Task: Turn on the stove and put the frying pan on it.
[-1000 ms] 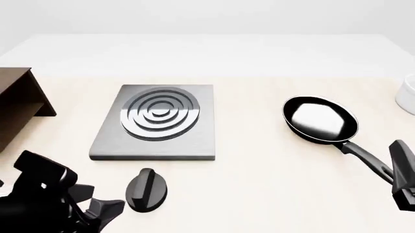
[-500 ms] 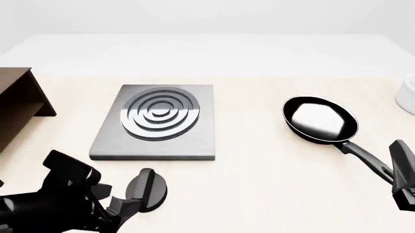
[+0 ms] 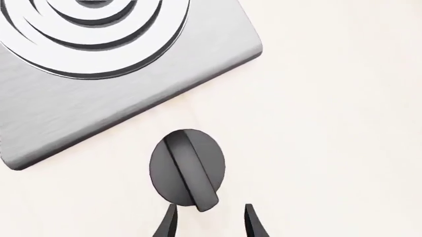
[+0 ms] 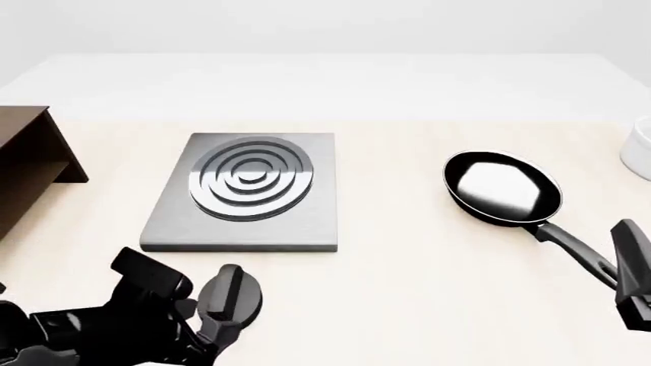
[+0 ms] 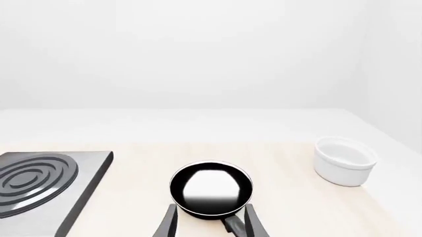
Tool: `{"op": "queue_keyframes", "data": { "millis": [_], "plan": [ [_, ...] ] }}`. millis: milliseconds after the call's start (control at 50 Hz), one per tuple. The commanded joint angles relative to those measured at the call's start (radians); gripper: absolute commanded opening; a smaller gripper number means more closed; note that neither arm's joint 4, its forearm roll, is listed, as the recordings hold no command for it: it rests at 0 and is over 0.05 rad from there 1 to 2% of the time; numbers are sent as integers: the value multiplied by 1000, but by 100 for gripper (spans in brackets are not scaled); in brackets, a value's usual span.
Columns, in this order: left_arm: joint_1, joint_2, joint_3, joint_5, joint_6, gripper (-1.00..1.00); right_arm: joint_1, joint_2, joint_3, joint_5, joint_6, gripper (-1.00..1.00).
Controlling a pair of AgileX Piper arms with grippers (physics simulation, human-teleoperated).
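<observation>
— Black is the knob (image 3: 187,170), and where is it against the left gripper (image 3: 209,222)?

— It lies on the light wooden table (image 4: 407,290), just in front of the stove (image 4: 247,192), apart from it. In the left wrist view the two fingertips (image 3: 167,223) stand spread, one at each side of the near end of the knob's ridge. They do not touch it as far as I can see, so this gripper is released.

— And the frying pan (image 4: 502,188)?

— It sits well to the right of the stove, flat on the table, with its handle (image 4: 575,248) pointing toward the right gripper (image 5: 209,224). In the right wrist view the fingers are parted with the handle between them. If they press it, I cannot tell.

— Any writing?

— I can read none on the stove, knob or pan.

— Room around?

— Bare table lies between stove and pan. A brown shelf (image 4: 29,164) stands at the left edge, a white cup (image 5: 345,160) at the far right, near the pan.
</observation>
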Motion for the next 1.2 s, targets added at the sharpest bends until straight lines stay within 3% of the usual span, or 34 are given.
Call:
{"op": "queue_keyframes", "data": {
  "millis": [20,680,1200],
  "plan": [
    [-1,100,18,-98,6,100,-1,0,0,-1,2,100],
    [-41,200,4,-170,0,100,-4,0,0,-4,9,100],
    [-97,222,-40,-151,-13,100,-4,0,0,-6,12,100]
  ]
}}
